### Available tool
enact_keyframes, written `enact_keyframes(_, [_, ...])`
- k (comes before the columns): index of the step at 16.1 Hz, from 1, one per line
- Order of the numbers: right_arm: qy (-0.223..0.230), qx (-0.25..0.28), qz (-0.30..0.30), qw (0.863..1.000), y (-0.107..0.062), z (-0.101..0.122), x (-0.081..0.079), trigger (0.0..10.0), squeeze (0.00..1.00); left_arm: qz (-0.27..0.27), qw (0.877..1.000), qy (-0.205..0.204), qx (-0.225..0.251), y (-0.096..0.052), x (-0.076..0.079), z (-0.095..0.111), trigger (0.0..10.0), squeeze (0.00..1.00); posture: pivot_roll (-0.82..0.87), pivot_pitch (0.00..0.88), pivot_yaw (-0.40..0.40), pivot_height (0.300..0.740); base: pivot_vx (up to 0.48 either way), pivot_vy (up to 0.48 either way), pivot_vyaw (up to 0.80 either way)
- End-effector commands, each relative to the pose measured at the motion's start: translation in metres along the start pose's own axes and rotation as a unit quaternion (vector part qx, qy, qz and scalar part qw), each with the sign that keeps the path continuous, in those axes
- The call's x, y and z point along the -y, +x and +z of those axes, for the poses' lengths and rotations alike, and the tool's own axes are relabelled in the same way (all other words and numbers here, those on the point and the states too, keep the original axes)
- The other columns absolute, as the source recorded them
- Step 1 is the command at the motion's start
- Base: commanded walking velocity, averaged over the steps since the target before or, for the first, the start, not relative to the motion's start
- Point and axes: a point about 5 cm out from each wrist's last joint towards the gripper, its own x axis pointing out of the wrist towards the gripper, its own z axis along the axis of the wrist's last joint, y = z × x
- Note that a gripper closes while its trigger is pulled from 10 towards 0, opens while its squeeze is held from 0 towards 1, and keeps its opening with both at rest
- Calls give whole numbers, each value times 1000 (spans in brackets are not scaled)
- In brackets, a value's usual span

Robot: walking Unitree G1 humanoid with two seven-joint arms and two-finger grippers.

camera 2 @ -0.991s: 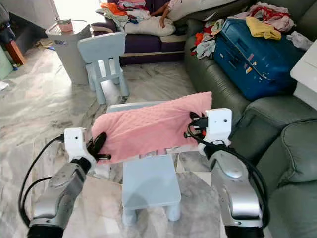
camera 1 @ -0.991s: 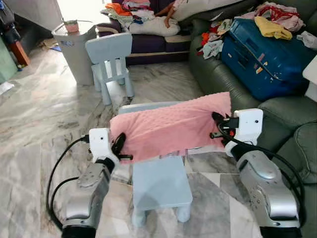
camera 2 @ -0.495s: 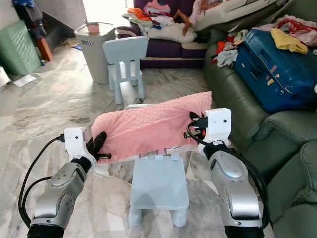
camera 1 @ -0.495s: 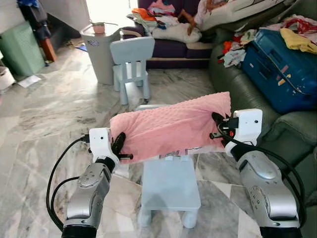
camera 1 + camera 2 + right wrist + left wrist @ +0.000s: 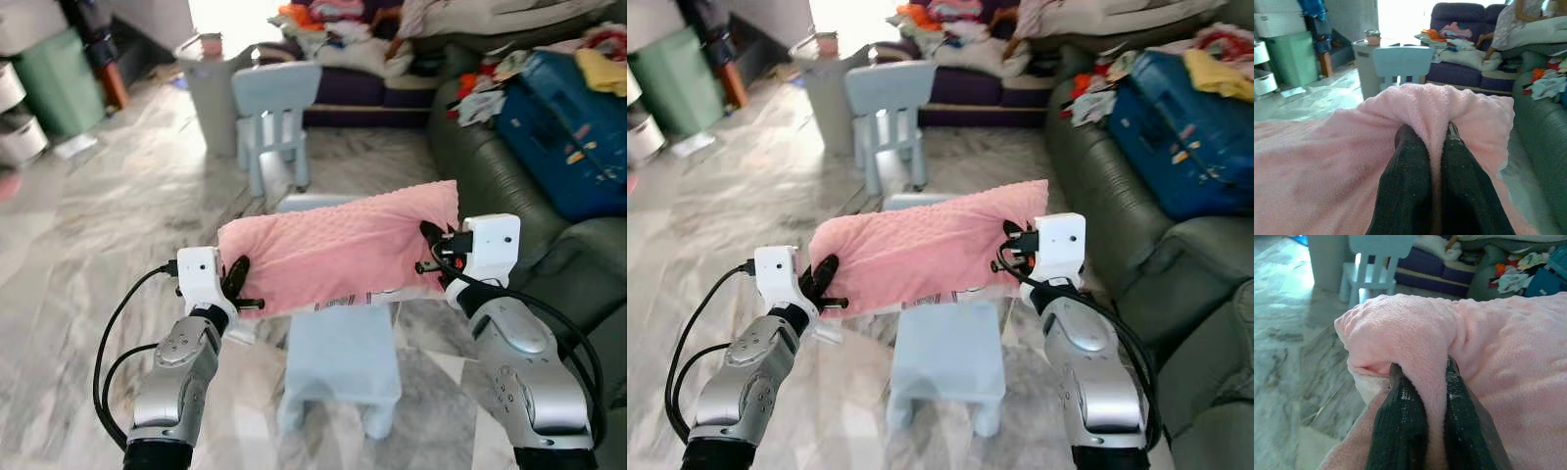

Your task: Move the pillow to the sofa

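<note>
Both arms shifted with my camera: left claw point(image 5: 238, 284) and right claw point(image 5: 432, 250) stay clenched on the pillow point(image 5: 338, 250), hiding the stool's point(image 5: 343, 367) back edge

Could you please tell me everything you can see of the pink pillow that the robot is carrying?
The pink pillow is long and soft, in a plush, dimpled fabric, with some white showing along its lower edge. It hangs lifted and roughly level, its right end a little higher, above a small light blue chair. The left gripper pinches a fold at one end and the right gripper a fold at the other; the cloth bunches around the black fingers.
</note>
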Motion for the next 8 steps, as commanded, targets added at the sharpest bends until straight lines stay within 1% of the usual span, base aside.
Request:
enact_keyframes(1, [-2, 12, 0, 1000, 1, 6, -1, 10000, 0, 5, 1000, 3, 4, 0, -2, 2, 10000, 0, -184, 0, 6, 740, -274, 0, 0])
enact_keyframes(8, [-1, 13, -1, 1000, 1, 6, -1, 10000, 0, 4, 1000, 3, 2, 1, -2, 2, 10000, 0, -183, 0, 7, 740, -305, 0, 0])
